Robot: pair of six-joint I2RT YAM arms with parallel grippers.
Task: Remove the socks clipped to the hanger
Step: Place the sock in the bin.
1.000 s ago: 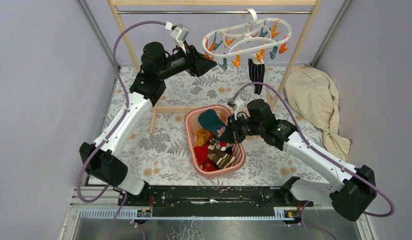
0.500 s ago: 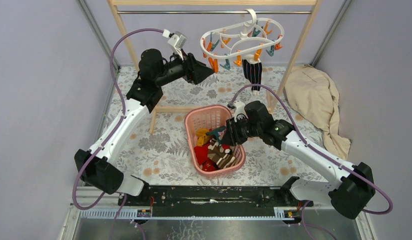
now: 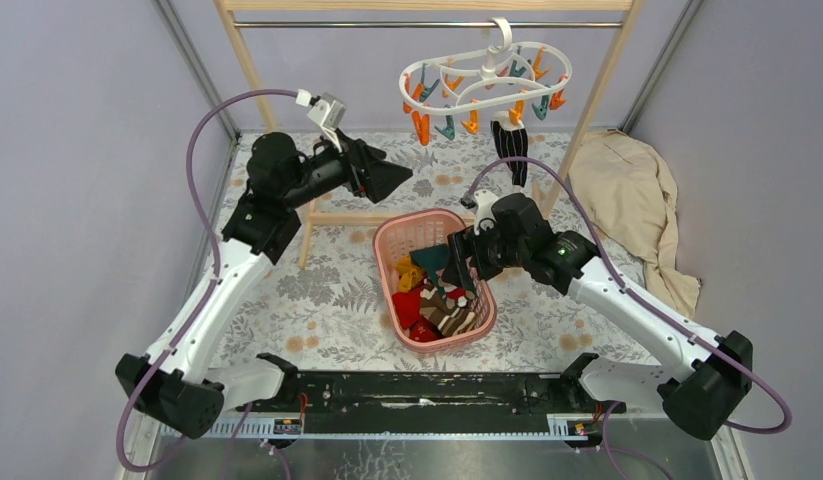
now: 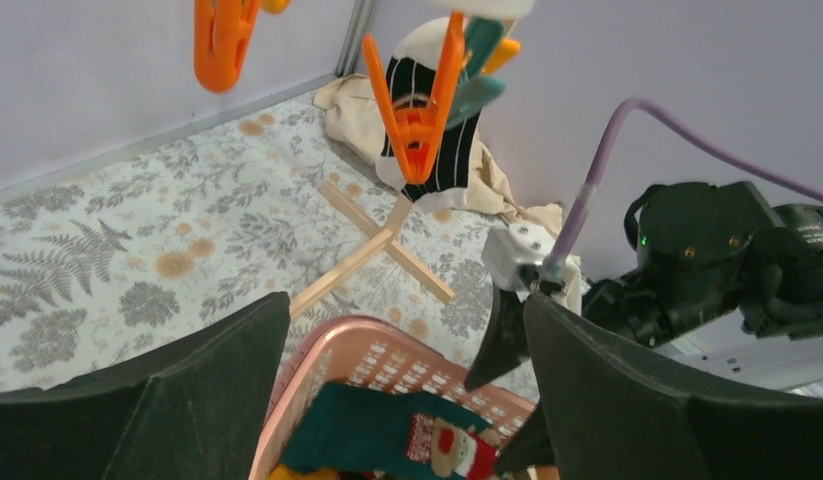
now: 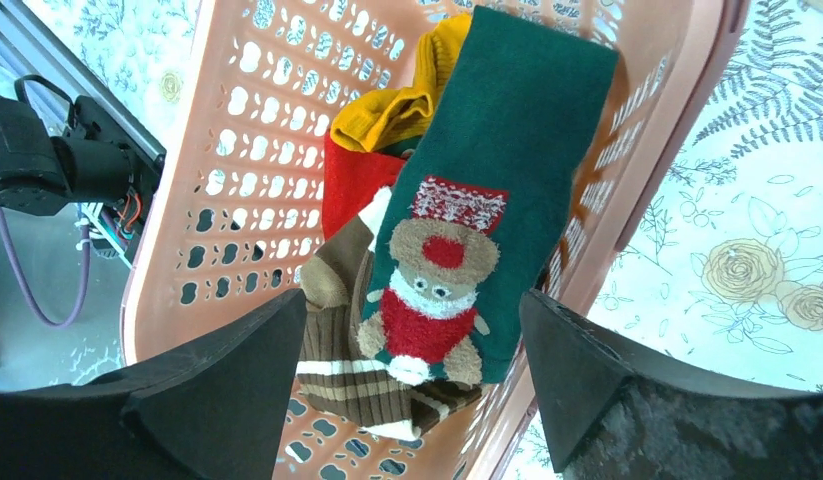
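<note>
Where the wooden rack's [image 3: 245, 60] top rail crosses the upper edge of the top view, the hanger [image 3: 484, 72] hangs by its hook at upper centre-right, its orange and teal clips dangling; 1 black sock [image 3: 510, 148] with thin white stripes hangs from a clip on its right side, and the left wrist view shows it at upper centre behind an orange clip [image 4: 419, 110]. Below, at mid-frame, a pink basket [image 3: 387, 240] sits on the floral table cover [image 3: 317, 290] and holds the other socks; in the right wrist view a dark teal sock [image 5: 517, 150] with a reindeer figure lies on top, a mustard sock [image 5: 412, 100] and a red sock [image 5: 347, 185] beside it at upper left, a brown-and-white striped sock [image 5: 357, 350] beneath at lower centre.

Over the basket's right part the right gripper [image 3: 457, 268] points down, its 2 fingers spread wide on either side of the teal sock, apart from it; the left gripper [image 3: 395, 180] hovers at upper centre-left, below and left of the hanger and well apart from it, its 2 fingers likewise spread wide. At the right of the top view a beige cloth [image 3: 627, 190] lies crumpled on the table.
</note>
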